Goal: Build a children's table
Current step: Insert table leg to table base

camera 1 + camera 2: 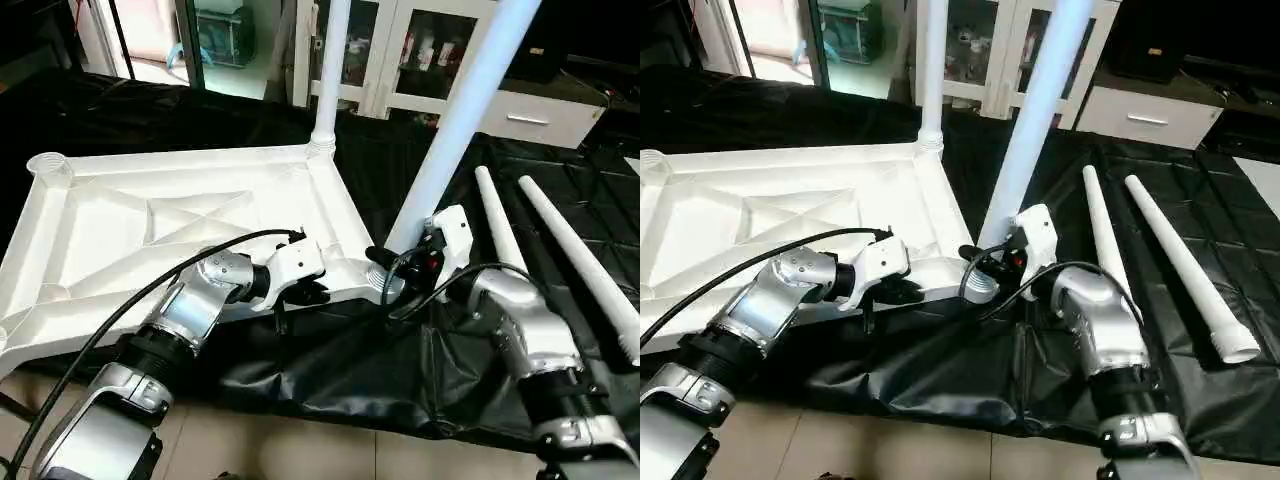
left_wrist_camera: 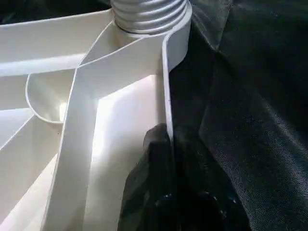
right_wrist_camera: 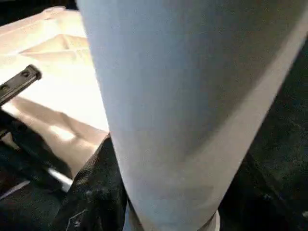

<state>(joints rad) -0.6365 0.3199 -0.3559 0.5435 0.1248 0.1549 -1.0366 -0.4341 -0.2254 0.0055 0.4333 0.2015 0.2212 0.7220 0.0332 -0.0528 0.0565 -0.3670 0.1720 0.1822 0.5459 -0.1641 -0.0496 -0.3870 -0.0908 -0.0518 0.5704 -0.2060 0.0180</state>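
Pinching the upturned table top's [image 1: 150, 225] near rim, the left gripper [image 2: 166, 144] reaches down at a slant; the right gripper [image 1: 405, 265] apparently clasps 1 leaning leg [image 1: 450, 130] (base between its fingers).

I count one white table top [image 1: 150, 215], underside up. Four white legs: one standing in the far corner [image 1: 330, 70], one tilted at the near corner [image 1: 455, 130], two lying loose on the desk [image 1: 1102, 225] [image 1: 1185, 265].
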